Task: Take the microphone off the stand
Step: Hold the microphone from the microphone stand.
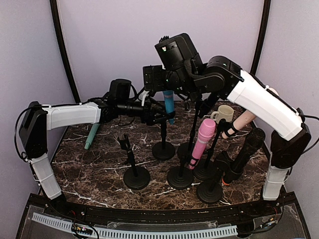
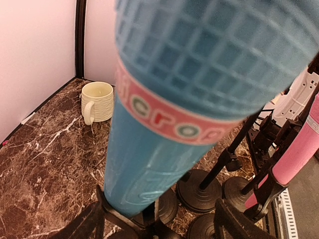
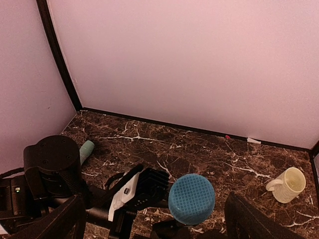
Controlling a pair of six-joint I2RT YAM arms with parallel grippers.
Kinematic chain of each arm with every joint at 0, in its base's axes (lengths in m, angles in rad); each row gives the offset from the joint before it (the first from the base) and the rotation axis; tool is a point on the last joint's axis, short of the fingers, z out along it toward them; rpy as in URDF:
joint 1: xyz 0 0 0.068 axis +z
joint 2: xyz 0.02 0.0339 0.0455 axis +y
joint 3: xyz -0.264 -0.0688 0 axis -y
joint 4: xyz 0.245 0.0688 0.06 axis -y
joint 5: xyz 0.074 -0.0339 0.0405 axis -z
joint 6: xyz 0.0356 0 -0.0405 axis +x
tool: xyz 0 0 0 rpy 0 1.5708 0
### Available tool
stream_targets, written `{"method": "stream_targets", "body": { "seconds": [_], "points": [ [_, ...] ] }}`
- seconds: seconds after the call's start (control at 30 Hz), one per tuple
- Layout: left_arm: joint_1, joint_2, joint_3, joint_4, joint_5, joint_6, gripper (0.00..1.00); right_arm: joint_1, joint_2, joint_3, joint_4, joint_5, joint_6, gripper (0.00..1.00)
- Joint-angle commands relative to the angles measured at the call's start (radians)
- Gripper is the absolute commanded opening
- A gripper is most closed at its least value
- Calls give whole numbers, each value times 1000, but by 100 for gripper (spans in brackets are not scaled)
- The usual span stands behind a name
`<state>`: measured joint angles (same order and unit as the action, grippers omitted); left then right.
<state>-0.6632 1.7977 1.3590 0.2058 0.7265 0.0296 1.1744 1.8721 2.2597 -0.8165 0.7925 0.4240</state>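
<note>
The blue microphone stood upright, head up, between the right gripper's spread fingers. The left gripper, jaws apart, flanked its handle.

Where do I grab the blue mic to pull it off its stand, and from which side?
Grip the blue microphone on its tapered handle below the lettered band, coming from the left side. It stands head-up, narrow end in the clip, so it should lift straight up.

stands crowd right front, open room over tabletop left
</note>
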Motion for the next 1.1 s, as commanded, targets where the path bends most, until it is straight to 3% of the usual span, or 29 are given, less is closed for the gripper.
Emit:
{"method": "stream_targets", "body": {
  "seconds": [0.0,0.5,1.07],
  "points": [
    [-7,-40,23,-22,13,54,78,-11,46,55,-6,36,-3,96],
    [-6,-193,-127,26,-125,111,80,-38,83,50,-5,65,-17,86],
    [-7,-305,-269,115,-198,87,80,-84,81,2,20,-7,-7,89]
  ]
}}
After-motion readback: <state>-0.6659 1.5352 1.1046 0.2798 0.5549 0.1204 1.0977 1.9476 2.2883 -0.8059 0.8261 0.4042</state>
